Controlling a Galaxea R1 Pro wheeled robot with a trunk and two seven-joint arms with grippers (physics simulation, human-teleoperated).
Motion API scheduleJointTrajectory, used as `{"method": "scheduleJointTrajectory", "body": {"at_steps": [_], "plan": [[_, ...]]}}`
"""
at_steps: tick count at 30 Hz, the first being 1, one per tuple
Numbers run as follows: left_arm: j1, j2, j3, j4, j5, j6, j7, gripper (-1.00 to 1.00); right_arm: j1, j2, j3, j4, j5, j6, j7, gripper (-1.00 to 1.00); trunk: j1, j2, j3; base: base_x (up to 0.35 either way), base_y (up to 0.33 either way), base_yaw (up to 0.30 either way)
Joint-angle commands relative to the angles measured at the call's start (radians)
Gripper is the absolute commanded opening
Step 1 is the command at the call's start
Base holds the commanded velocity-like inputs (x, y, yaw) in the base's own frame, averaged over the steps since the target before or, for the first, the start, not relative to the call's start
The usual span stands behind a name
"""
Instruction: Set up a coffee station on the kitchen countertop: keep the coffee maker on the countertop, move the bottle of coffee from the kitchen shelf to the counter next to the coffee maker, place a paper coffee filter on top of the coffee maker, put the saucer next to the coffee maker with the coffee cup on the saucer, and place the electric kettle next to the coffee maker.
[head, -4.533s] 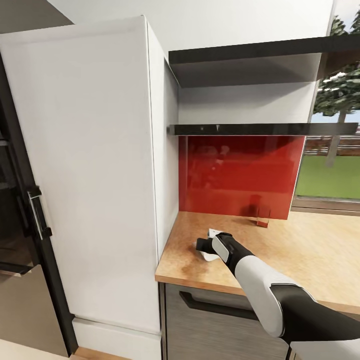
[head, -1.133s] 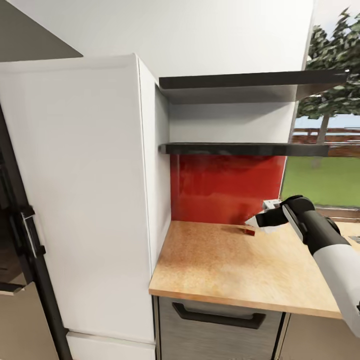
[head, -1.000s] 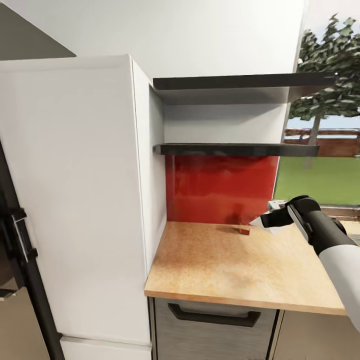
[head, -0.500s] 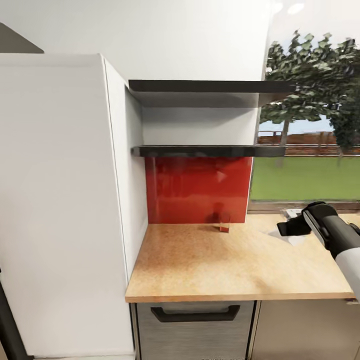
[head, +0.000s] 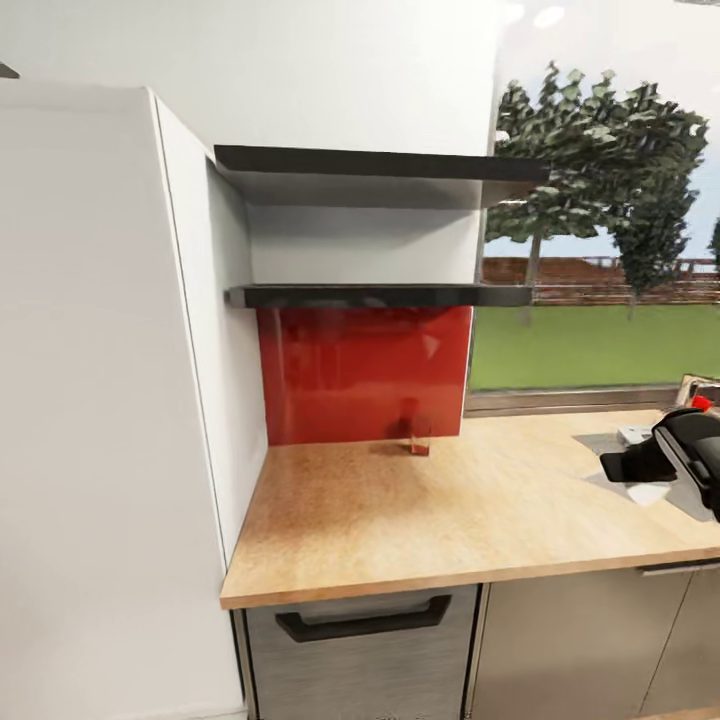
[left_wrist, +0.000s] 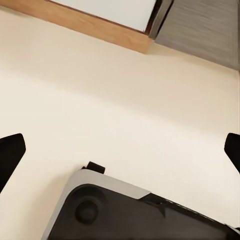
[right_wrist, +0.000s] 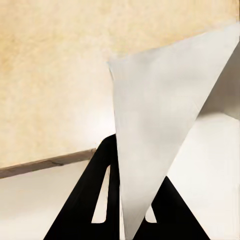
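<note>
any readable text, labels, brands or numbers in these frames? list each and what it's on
None readable.
paper coffee filter in the right gripper: blank white.
small red glass on the countertop: no marking to make out.
kitchen shelf, red backsplash: plain.

Two shelf boards (head: 380, 295) (dark), one paper filter (right_wrist: 160, 125).

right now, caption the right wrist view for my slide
Right gripper shut on the white paper coffee filter, carried point-down above the beige countertop.
</note>
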Motion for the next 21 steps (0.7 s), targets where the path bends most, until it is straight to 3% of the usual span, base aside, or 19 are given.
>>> {"method": "scheduleJointTrajectory", "body": {"at_steps": [1,5,12,16,17,20,21], "plan": [[0.001,0.0,-0.009,-0.001,0.009,-0.002,0.001,1.0,-0.001,-0.003,0.005,0.0,0.0,0.003,-0.002,-1.0,0.0,-0.001,-0.001,-0.145,-0.064,-0.191],[0.001,0.0,-0.009,-0.001,0.009,-0.001,0.001,1.0,-0.001,-0.022,0.005,0.001,-0.001,0.003,-0.002,-1.0,0.0,-0.001,-0.007,-0.239,-0.109,-0.191],[0.001,0.0,-0.01,-0.001,0.009,0.0,0.001,1.0,-0.001,-0.034,0.005,0.01,0.0,0.003,-0.002,-1.0,0.0,-0.001,-0.017,-0.279,-0.128,-0.191],[0.001,0.0,-0.01,-0.001,0.008,0.0,0.001,1.0,-0.001,-0.058,0.006,0.012,0.0,0.003,-0.002,-1.0,0.0,-0.001,-0.022,-0.22,-0.091,-0.191],[0.0,0.0,-0.01,-0.001,0.009,0.0,0.001,1.0,-0.001,-0.082,0.005,0.033,0.0,0.003,-0.002,-1.0,0.0,-0.001,-0.023,-0.041,-0.015,-0.191],[0.001,0.0,-0.01,-0.001,0.008,-0.001,0.001,1.0,-0.001,-0.11,0.006,0.1,0.001,0.003,-0.003,-1.0,0.0,-0.001,-0.027,-0.018,-0.007,-0.191],[0.0,0.0,-0.01,-0.001,0.008,-0.001,0.001,1.0,-0.001,-0.123,0.007,0.21,0.023,0.003,-0.004,-1.0,0.0,-0.001,-0.029,-0.004,-0.001,-0.192]]}}
